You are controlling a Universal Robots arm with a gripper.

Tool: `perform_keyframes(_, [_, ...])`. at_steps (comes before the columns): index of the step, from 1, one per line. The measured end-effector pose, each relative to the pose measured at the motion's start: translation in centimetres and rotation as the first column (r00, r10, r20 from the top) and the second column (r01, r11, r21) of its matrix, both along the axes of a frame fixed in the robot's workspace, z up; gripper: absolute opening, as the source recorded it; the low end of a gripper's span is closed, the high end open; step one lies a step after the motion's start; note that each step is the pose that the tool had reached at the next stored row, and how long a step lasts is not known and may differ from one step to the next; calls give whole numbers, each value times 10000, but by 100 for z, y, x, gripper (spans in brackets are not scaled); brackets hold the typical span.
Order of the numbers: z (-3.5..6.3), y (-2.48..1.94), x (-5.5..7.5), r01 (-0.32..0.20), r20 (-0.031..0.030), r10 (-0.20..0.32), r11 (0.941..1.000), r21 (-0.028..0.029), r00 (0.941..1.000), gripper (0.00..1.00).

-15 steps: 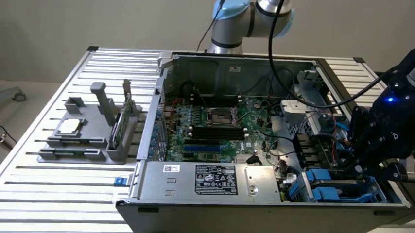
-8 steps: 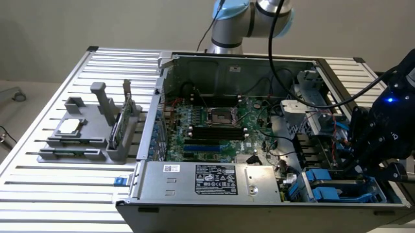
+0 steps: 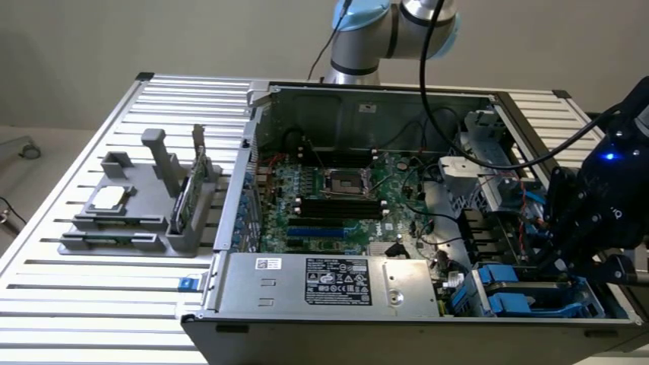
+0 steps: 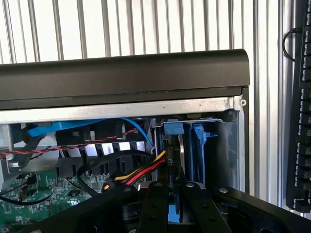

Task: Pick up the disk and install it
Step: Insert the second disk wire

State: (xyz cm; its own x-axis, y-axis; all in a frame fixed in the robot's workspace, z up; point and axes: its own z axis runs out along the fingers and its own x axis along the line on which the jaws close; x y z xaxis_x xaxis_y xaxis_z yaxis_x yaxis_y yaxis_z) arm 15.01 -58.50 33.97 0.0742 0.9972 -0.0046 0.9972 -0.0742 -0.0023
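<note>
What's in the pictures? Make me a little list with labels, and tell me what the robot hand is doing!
place: open computer case on a slatted metal table
gripper: closed on the disk, at the drive bay in the case's corner
disk: on edge, blue carrier, in the bay opening
beside the case: grey holder with a square chip and a green card

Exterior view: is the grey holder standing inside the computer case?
No, the grey holder stands on the table outside the computer case.
</note>
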Motion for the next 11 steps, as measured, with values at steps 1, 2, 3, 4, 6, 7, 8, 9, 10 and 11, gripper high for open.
perform_keyframes(1, [-1,1,0,0,0,0,10000,0,10000,16])
perform_keyframes(2, [-1,2,0,0,1,0,10000,-1,10000,16])
perform_keyframes(3, [-3,4,0,0,2,0,10000,-2,10000,16])
perform_keyframes(4, [-4,5,0,1,2,-1,10000,-1,10000,16])
perform_keyframes(6, [-5,5,1,0,3,0,10000,-2,10000,16])
perform_keyframes(7, [-6,6,2,0,3,0,10000,-3,10000,16])
perform_keyframes(8, [-7,6,3,0,4,0,10000,-3,10000,16])
perform_keyframes(9, [-7,7,4,0,4,0,10000,-3,10000,16])
perform_keyframes(10, [-8,7,5,-1,5,1,10000,-4,10000,16])
perform_keyframes(11, [-10,7,5,1,5,-1,10000,-3,10000,16])
